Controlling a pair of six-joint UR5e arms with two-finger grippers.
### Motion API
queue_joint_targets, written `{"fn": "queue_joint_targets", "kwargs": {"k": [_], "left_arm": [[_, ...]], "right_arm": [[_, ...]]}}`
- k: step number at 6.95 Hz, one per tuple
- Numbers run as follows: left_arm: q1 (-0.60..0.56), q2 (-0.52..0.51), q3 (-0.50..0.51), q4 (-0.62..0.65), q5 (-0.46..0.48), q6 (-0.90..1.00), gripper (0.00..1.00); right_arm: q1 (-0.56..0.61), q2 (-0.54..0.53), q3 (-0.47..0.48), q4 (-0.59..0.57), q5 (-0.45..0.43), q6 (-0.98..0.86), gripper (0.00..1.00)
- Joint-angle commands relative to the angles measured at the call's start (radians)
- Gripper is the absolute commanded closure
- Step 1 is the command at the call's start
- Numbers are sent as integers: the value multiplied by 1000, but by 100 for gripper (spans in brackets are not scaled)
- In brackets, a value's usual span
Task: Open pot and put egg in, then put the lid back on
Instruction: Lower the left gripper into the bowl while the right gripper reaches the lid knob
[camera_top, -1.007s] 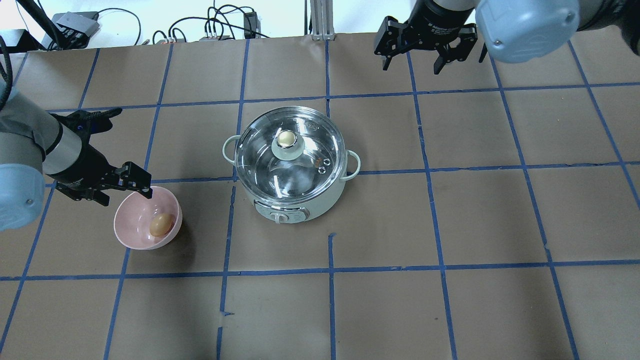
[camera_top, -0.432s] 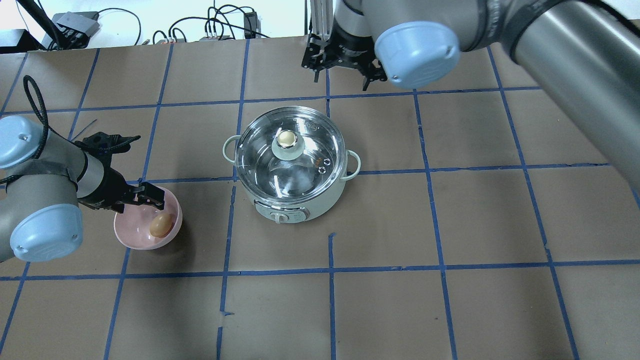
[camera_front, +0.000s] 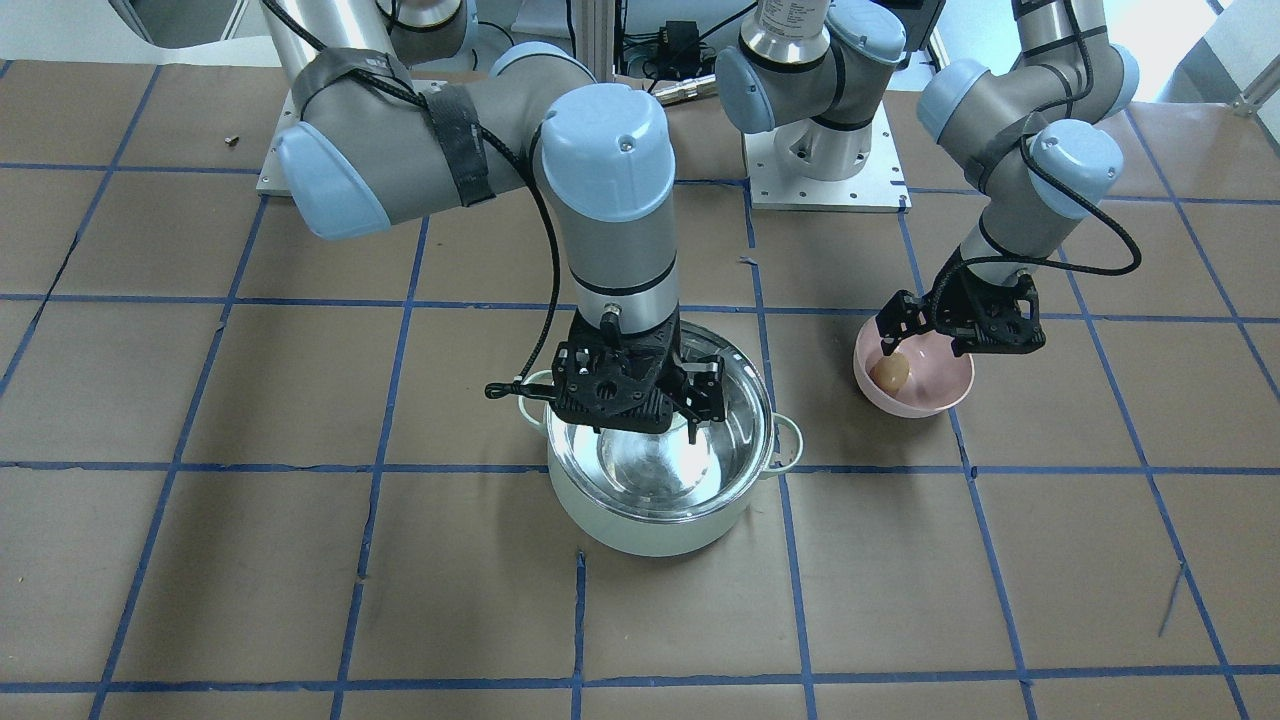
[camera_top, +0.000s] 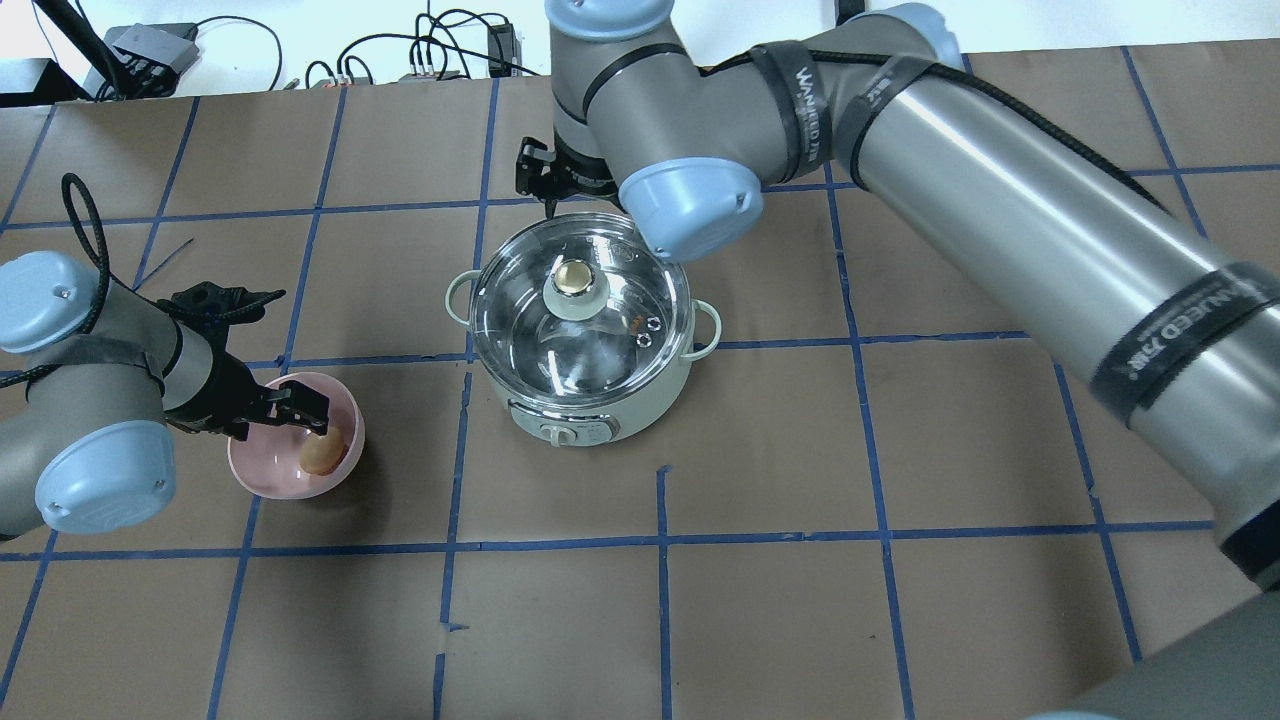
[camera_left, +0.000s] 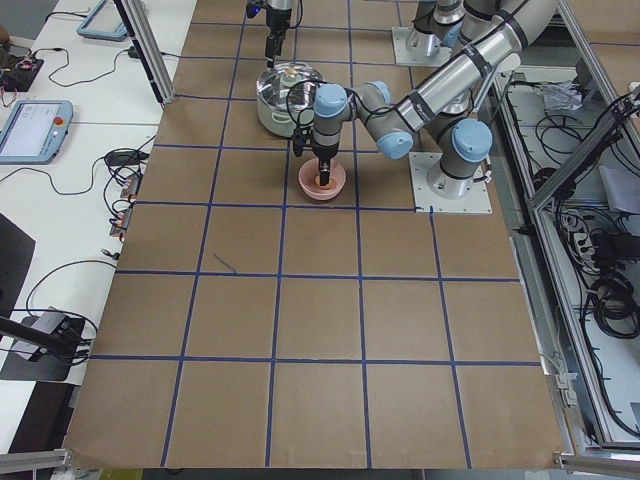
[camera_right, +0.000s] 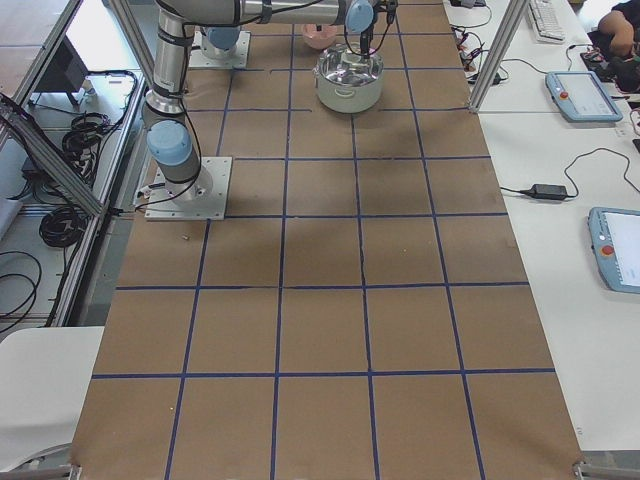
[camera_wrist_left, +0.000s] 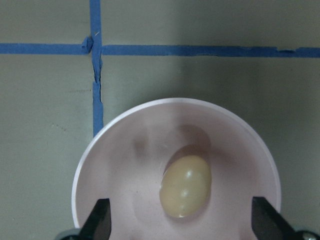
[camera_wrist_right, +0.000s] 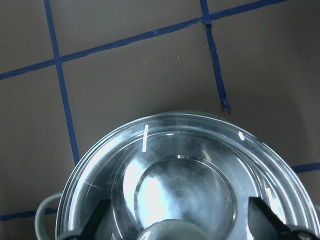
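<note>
The mint-green pot (camera_top: 580, 410) stands mid-table with the glass lid (camera_top: 625, 335) on it and its brass knob (camera_top: 573, 278) up. My right gripper (camera_front: 640, 425) hangs open above the lid. In the right wrist view the gripper (camera_wrist_right: 180, 215) has its fingers spread either side of the knob's base, above the lid (camera_wrist_right: 185, 170). The egg (camera_top: 322, 452) lies in a pink bowl (camera_top: 260, 465). My left gripper (camera_top: 305, 412) is open and low over the bowl. In the left wrist view the gripper (camera_wrist_left: 180, 210) straddles the egg (camera_wrist_left: 185, 186) without gripping it.
The pink bowl (camera_front: 925, 400) sits on the robot's left of the pot (camera_front: 650, 525). Cables and small boxes (camera_top: 430, 60) lie along the far table edge. Blue tape lines grid the brown table cover (camera_top: 900, 450). The right arm's long forearm (camera_top: 1050, 240) spans the right half.
The right arm swung in from the far right to above the pot. The left gripper moved down to just above the pink bowl, closer to the egg. Pot, lid and egg did not move.
</note>
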Motion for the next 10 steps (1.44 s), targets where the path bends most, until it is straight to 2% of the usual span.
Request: {"fn": "queue_joint_targets", "kwargs": {"k": [1, 3, 5, 7, 10], "left_arm": [[-1, -17, -12, 1, 23, -5, 0], [-4, -35, -13, 1, 31, -10, 0], [-4, -41, -19, -1, 33, -8, 0], [-4, -46, -36, 4, 33, -8, 0], [-4, -90, -38, 71, 28, -8, 1]], "right_arm": [[28, 24, 23, -26, -26, -8, 5], [28, 14, 20, 33, 13, 9, 5], [28, -9, 26, 69, 17, 17, 5], [28, -12, 26, 102, 20, 18, 11], [28, -10, 26, 101, 23, 0, 45]]}}
